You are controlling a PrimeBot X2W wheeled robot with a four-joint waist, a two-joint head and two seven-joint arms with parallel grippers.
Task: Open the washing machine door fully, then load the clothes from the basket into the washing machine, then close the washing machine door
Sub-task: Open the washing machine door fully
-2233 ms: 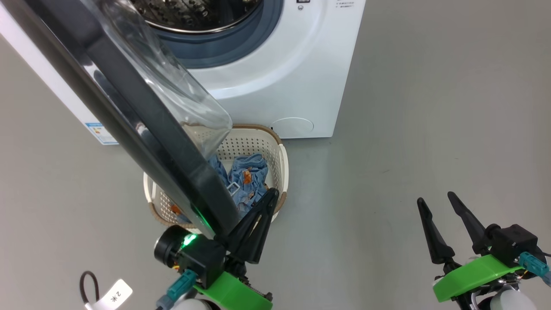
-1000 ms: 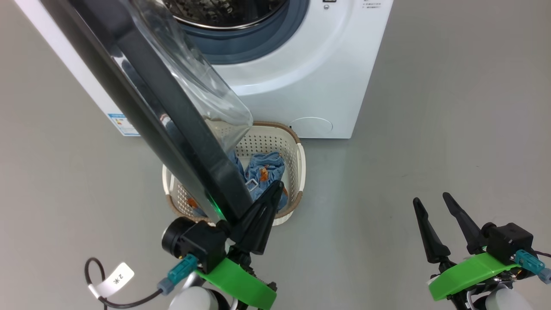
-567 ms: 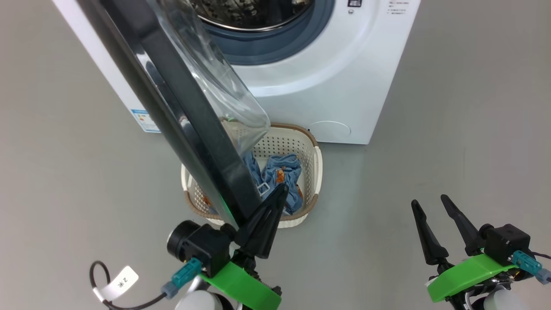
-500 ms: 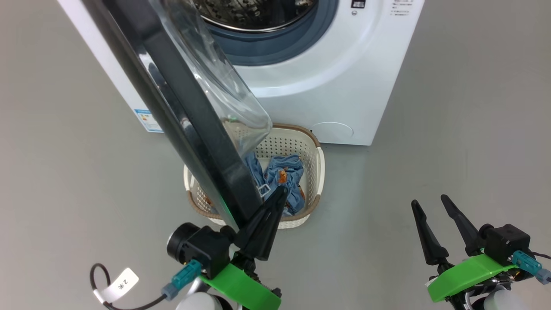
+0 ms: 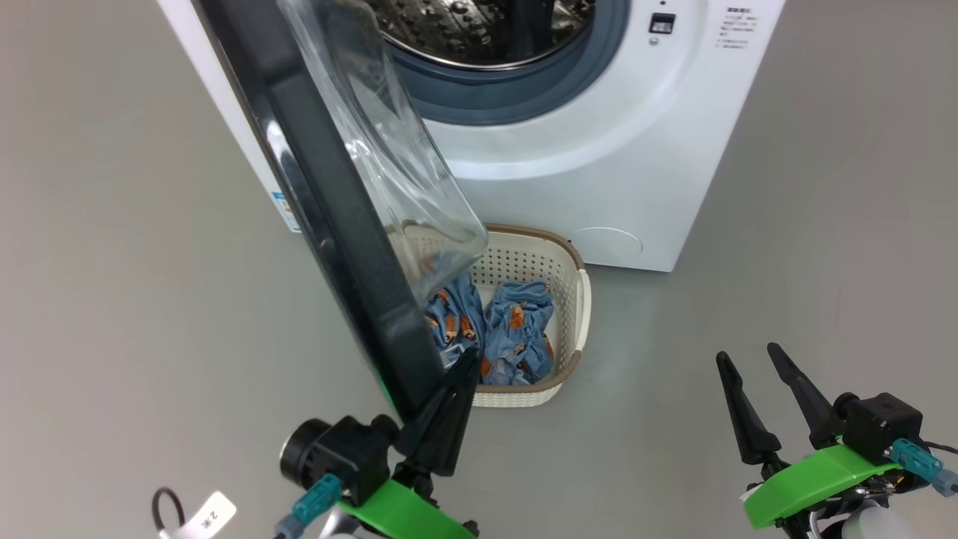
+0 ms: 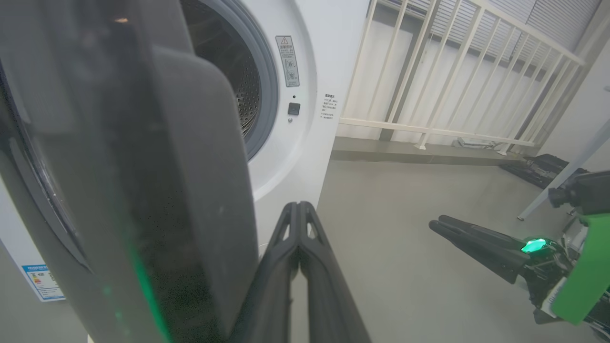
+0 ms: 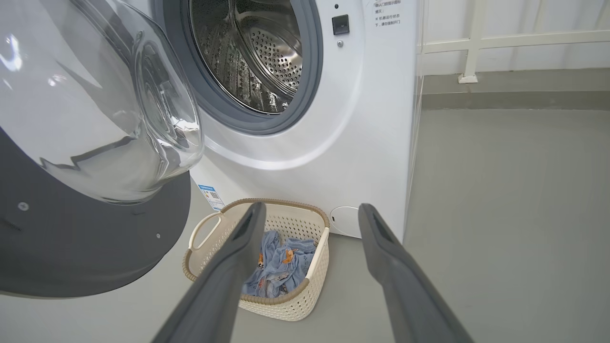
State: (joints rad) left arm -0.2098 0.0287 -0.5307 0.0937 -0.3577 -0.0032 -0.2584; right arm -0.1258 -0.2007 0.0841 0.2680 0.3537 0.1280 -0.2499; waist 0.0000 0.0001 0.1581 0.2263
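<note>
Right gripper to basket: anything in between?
Nothing in the way. In the head view, only bare grey floor separates the right gripper from the basket. The right wrist view agrees: just floor ahead of its fingers, up to the basket.

You'll find the door [image 5: 337, 247] is glossy black plastic with bright reflections, and its window [image 5: 389, 165] is clear, smooth glass. At the top of the frame the drum [image 5: 486, 30] is shiny perforated steel, ringed by a matt grey-blue rubber gasket [image 5: 516, 97]. The machine [image 5: 599, 180] has a smooth white front with a soft sheen. The basket [image 5: 580, 299] is cream perforated plastic with a brown woven-look rim, and the clothes [image 5: 516, 329] are soft, crumpled cloth. The floor [image 5: 786, 224] is matt grey, and the fingers [image 5: 741, 419] are matt dark plastic.
</note>
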